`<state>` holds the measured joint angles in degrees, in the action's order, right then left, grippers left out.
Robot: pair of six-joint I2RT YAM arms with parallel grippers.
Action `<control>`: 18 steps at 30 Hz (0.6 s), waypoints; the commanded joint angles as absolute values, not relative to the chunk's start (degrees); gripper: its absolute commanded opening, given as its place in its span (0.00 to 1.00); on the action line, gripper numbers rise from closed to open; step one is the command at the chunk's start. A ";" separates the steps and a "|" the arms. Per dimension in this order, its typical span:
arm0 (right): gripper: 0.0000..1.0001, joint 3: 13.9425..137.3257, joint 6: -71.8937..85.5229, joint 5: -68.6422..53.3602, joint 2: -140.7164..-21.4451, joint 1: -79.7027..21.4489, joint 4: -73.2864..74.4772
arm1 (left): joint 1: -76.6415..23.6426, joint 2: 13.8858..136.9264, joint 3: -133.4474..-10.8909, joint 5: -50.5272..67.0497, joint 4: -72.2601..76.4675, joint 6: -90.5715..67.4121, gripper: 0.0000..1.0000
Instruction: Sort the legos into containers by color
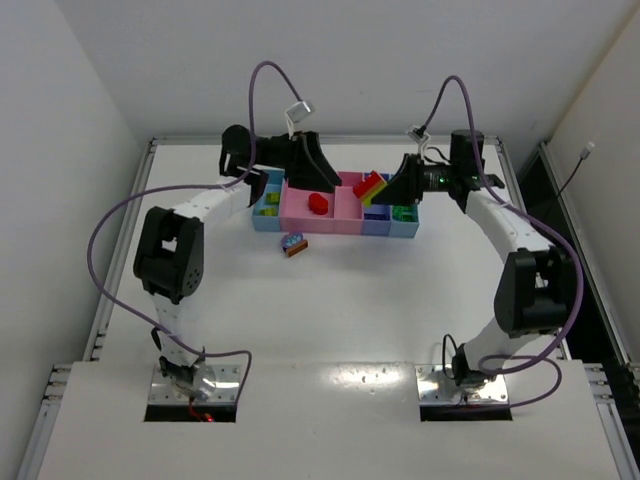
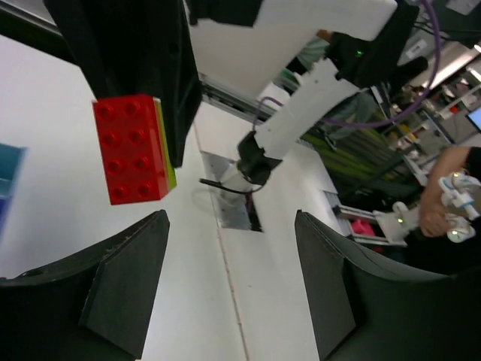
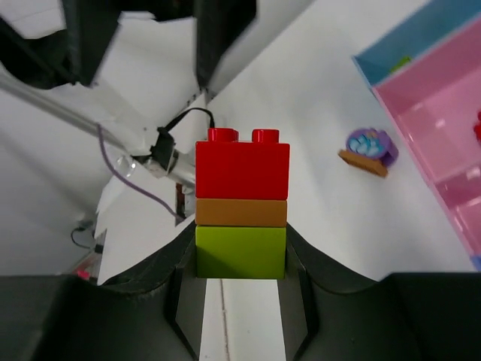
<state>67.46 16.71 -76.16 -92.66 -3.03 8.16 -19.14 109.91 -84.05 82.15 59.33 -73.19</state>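
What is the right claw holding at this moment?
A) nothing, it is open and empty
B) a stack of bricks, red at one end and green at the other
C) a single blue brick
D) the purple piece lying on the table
B: in the right wrist view the right claw is shut on the green end of the stack of bricks, with the red brick at the far end.

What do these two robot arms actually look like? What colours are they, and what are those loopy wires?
The left arm and the right arm are both made of white tube-like links joined by chunky black joints. Each ends in a pair of black, wedge-shaped fingers. A purple cable loops loosely along each arm, and each arm stands on a silver base plate.
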 commanded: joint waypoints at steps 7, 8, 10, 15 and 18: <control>0.00 72.52 19.34 -86.75 -92.81 -6.94 2.99 | -20.56 112.32 -85.68 87.80 87.02 -89.74 0.76; 0.00 71.99 19.34 -86.75 -92.81 -7.55 2.47 | -20.57 112.93 -86.22 87.80 87.01 -89.74 0.76; 0.00 71.98 19.34 -86.75 -92.29 -7.56 1.94 | -20.57 113.55 -87.62 87.80 86.49 -89.74 0.76; 0.00 71.46 21.26 -86.22 -92.29 -8.70 0.27 | -21.88 115.13 -89.03 87.80 85.34 -89.21 0.72; 0.00 73.12 21.97 -86.22 -93.60 -9.23 -0.26 | -23.28 115.14 -90.17 87.80 82.37 -87.37 0.67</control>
<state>71.77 21.30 -83.20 -93.27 -8.47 3.81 -21.50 115.42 -87.46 85.41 73.65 -89.17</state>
